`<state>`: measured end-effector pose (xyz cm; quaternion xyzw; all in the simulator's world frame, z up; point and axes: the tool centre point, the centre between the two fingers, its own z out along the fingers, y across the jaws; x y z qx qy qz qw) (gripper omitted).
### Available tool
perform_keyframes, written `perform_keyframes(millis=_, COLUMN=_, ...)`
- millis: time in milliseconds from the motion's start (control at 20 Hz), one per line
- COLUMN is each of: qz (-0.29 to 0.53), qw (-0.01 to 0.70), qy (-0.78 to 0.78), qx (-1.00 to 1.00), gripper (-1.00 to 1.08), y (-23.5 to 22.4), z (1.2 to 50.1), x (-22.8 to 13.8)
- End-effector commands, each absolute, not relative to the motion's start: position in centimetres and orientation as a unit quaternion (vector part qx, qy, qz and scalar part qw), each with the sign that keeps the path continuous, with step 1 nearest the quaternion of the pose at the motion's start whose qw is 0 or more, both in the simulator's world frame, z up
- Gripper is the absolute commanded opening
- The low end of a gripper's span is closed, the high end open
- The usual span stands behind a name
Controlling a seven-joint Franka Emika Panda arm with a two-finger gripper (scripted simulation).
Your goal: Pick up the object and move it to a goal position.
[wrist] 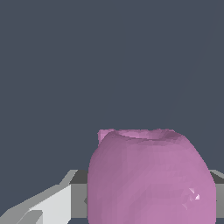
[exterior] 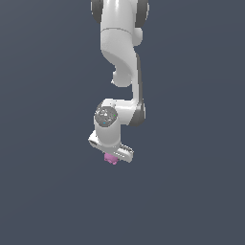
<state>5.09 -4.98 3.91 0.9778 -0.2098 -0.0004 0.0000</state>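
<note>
The object (exterior: 111,160) is a small pink-magenta lumpy blob that sticks out just under the white gripper (exterior: 112,155), near the middle of the exterior view. In the wrist view the object (wrist: 151,179) looms large and close, filling the space between the two fingers. One grey-white finger (wrist: 65,201) presses against one side of it, and a sliver of the other finger shows at the opposite side. The gripper is shut on the object. The fingertips themselves are hidden behind the blob.
The white arm (exterior: 122,52) comes down from the upper edge of the exterior view and bends at the wrist (exterior: 107,117). Everything around it is a plain dark blue-grey surface (exterior: 191,191).
</note>
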Motion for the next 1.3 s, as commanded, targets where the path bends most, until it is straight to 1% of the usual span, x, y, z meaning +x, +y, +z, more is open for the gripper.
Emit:
perform_keyframes(millis=0, qz=0.0, qw=0.0, qy=-0.21, qx=0.978, gripper=-1.0, y=-5.0, z=3.9, x=5.1)
perform_keyframes(millis=700, qz=0.0, qw=0.0, qy=-0.21, qx=0.978, gripper=-1.0, y=-4.5, z=4.7, x=4.6)
perform_keyframes(millis=1000, qz=0.0, qw=0.0, qy=-0.21, qx=0.978, gripper=-1.0, y=-3.1, z=6.9, x=3.2)
perform_keyframes(millis=1250, qz=0.0, qw=0.0, qy=-0.21, qx=0.978, gripper=-1.0, y=-1.2, z=9.7, x=1.4)
